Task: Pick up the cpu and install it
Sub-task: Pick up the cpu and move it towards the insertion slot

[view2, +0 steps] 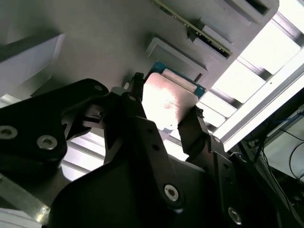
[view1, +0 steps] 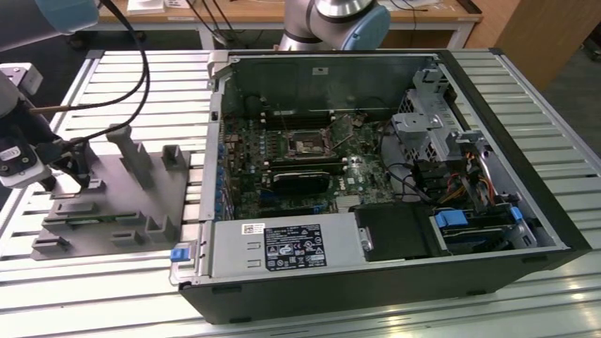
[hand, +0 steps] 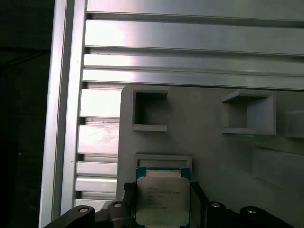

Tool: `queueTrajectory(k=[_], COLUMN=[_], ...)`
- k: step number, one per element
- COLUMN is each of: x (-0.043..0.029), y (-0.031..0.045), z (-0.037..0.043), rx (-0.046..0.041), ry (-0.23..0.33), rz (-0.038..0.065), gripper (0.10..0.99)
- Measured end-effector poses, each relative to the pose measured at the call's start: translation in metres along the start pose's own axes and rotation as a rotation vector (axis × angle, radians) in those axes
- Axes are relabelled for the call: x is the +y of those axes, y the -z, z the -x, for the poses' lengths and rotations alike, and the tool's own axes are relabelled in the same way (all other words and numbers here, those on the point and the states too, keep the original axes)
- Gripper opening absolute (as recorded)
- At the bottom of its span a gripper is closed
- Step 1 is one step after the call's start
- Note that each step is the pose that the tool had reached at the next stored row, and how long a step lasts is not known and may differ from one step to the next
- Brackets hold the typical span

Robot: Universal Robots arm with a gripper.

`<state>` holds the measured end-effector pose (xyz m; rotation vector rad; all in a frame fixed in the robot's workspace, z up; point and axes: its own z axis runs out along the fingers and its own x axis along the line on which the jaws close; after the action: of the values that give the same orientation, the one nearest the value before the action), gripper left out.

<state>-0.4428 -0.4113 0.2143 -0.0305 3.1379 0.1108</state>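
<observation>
The cpu point(hand: 161, 202) is a small square chip with a silver top plate and a thin green edge. It sits at the edge of the grey fixture point(hand: 213, 152), just beside a shallow raised frame point(hand: 164, 160). In both wrist views my gripper point(hand: 161, 190) has one black finger against each side of the chip, shut on it. The second wrist view shows the cpu point(view2: 168, 102) bright between the fingertips point(view2: 137, 85) of the gripper point(view2: 166, 97). In the exterior view the gripper point(view1: 75, 169) hangs over the fixture point(view1: 122, 204) at the exterior view's left. The motherboard socket point(view1: 308, 146) lies inside the open computer case point(view1: 376, 183).
The fixture carries upright posts point(view1: 131, 151) and square pockets point(hand: 149, 110). It rests on a slatted aluminium table point(view1: 112, 296). Inside the case are cables, a drive cage point(view1: 427, 130) and a power supply point(view1: 281, 246). A second arm's base point(view1: 333, 21) stands behind the case.
</observation>
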Motion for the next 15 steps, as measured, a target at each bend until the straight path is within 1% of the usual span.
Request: queueTrajectory(k=[5,15], x=[0.0008,0.0015], y=[0.0113,0.0199], z=[0.0,0.0001], rx=[0.0003,0.0001], ry=[0.0,0.0], rz=[0.0,0.0], gripper=[0.541,0.541])
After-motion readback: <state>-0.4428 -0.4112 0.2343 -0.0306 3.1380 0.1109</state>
